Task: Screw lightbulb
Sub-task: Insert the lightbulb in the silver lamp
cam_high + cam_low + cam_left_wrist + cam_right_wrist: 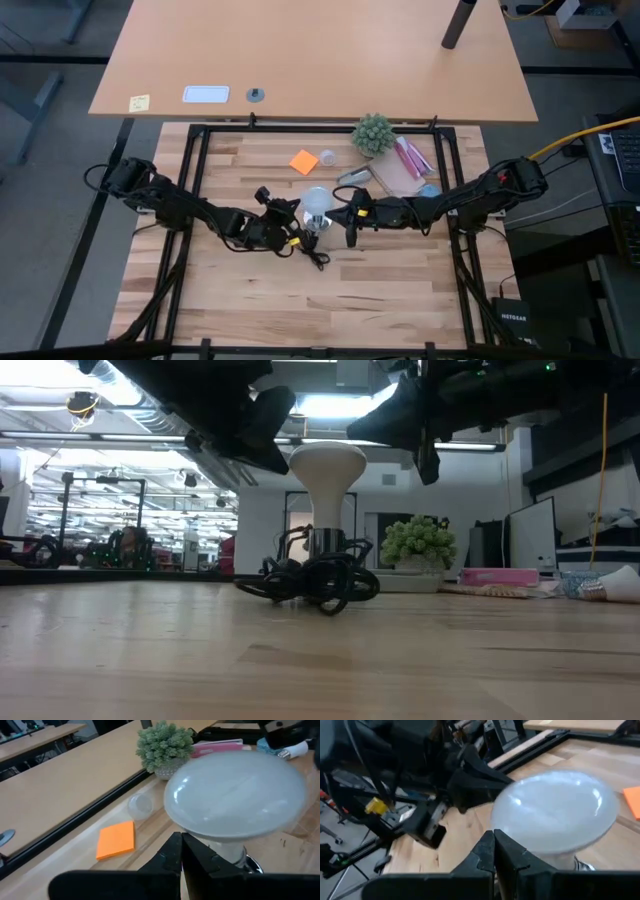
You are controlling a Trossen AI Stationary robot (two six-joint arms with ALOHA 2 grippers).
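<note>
The lightbulb point(326, 478) stands upright, head up, neck down in the silver base point(325, 542). Left gripper point(285, 222) and right gripper point(350, 212) flank it, both pinched closed on nothing.

White frosted lightbulb point(317, 201) over black cord point(318, 256); orange sticky pad point(303, 161), green plant point(373, 132), pink package point(413, 158), pale wood table point(400, 290).

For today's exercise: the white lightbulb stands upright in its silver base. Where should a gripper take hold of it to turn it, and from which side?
Probably grip the lightbulb on its narrow neck just under the wide head, coming in level from the side. The domed head is broad and smooth, so fingers may slip there. The base and black cord crowd the foot, so stay above them.
</note>
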